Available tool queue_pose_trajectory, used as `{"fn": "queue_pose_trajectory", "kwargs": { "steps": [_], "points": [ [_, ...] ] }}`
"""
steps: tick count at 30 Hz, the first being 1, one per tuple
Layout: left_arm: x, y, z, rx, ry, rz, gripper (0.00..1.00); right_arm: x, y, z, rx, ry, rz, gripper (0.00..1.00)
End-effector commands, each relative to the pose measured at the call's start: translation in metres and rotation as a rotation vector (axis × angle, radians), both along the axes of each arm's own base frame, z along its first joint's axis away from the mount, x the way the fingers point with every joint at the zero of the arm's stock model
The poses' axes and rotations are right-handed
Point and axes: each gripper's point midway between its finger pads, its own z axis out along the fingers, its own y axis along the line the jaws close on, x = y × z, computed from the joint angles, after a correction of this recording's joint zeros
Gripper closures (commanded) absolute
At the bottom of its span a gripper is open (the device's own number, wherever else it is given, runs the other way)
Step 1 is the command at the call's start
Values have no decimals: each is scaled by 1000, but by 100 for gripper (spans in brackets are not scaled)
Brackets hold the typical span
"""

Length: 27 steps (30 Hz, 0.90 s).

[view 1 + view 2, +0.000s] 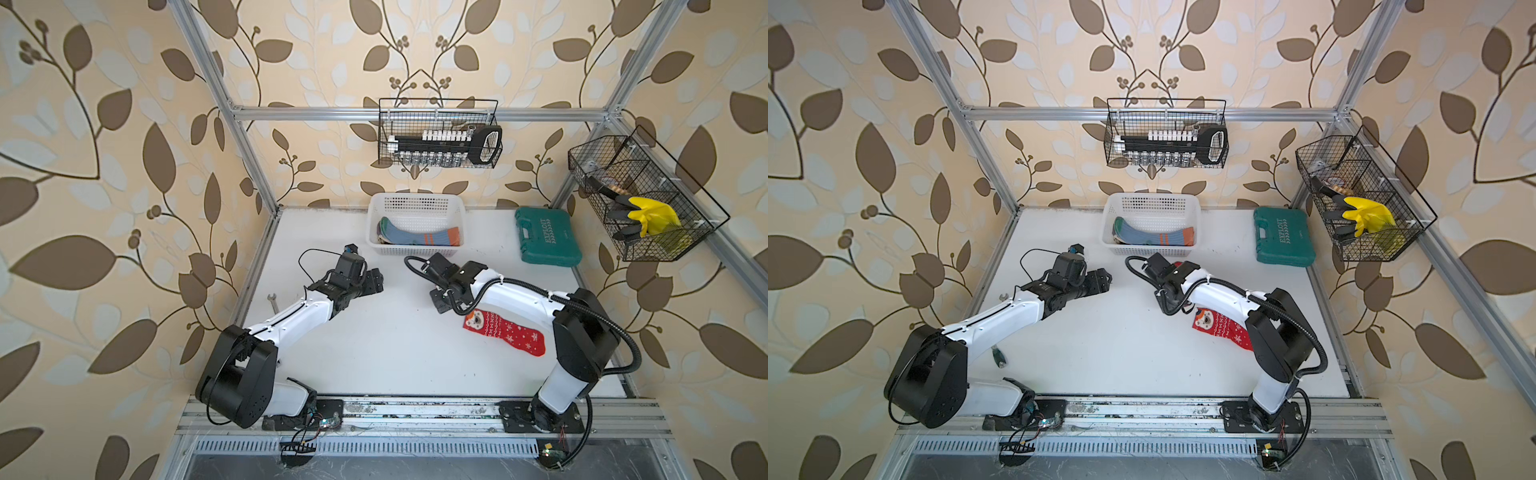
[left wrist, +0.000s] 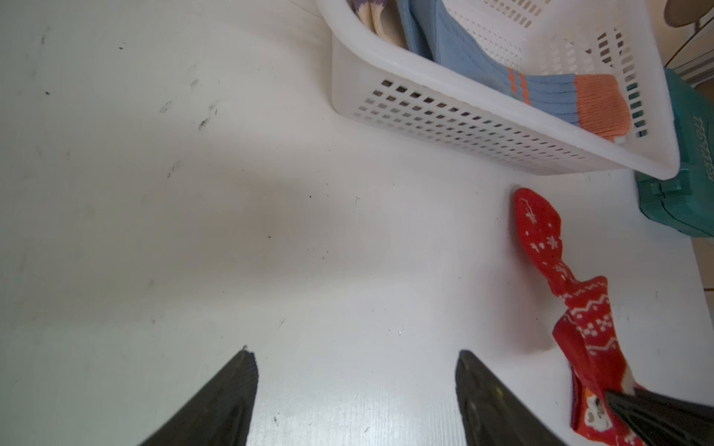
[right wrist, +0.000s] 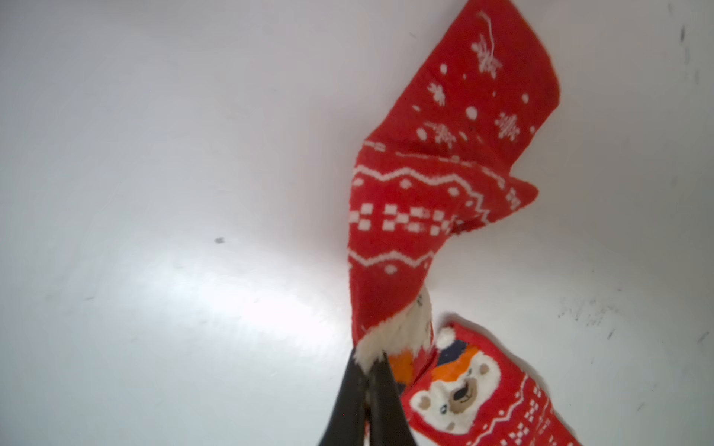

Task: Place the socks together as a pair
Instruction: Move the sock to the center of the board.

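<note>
Left wrist view: your left gripper hangs with its jaws spread wide and nothing between them, over bare white table at about ten o'clock from the table's middle. At twelve o'clock the white basket holds a blue-grey sock with an orange cuff, with a cream striped sock tucked beside it.

Just right of centre, your right gripper is clamped shut on the fuzzy white cuff edge of the held red snowflake sock. That sock trails toward twelve o'clock with a twist at mid-length; its toe touches the table. Its partner, the flat red sock, lies spread at three o'clock, its bear face just beside the pinch.

Expect the held sock to behave as light, limp knit. With no stiffness it will likely sag, swing and hold that twist unless you lay it down gradually. The plush surface probably grips the pads well, yet the bite is narrow and at the very edge, so a snag could pull it free. The cuff looks the right hold for dragging. The toe end, at twelve o'clock of the pinch, seems the place for your free gripper if flattening is needed.
</note>
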Motion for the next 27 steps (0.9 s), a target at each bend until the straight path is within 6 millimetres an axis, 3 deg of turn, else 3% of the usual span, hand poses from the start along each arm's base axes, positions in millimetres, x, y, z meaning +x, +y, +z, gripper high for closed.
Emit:
{"fn": "queue_pose_trajectory", "kwargs": {
  "steps": [1,3,5,8,11,14,16,23,27],
  "points": [
    [3,10,19,31,-64,41,19,-31,39,15,-12,13,140,100],
    [3,20,20,70,-67,68,19,-51,65,12,-16,25,233,100],
    [4,28,21,98,-67,88,19,-69,76,5,-86,6,309,100],
    [4,34,19,124,-57,97,19,-82,52,-17,-196,21,295,100],
    [6,31,12,137,-22,80,18,-82,20,-32,-241,22,235,100],
    [8,28,3,150,37,63,18,-77,0,-38,-236,14,175,82],
    [7,25,0,146,58,52,18,-70,-5,-38,-214,4,146,76],
    [-12,13,2,81,100,-6,19,-69,-4,-40,-174,36,147,71],
    [-30,5,-15,64,138,-46,19,-61,-9,-32,-8,58,88,64]
  ]
}}
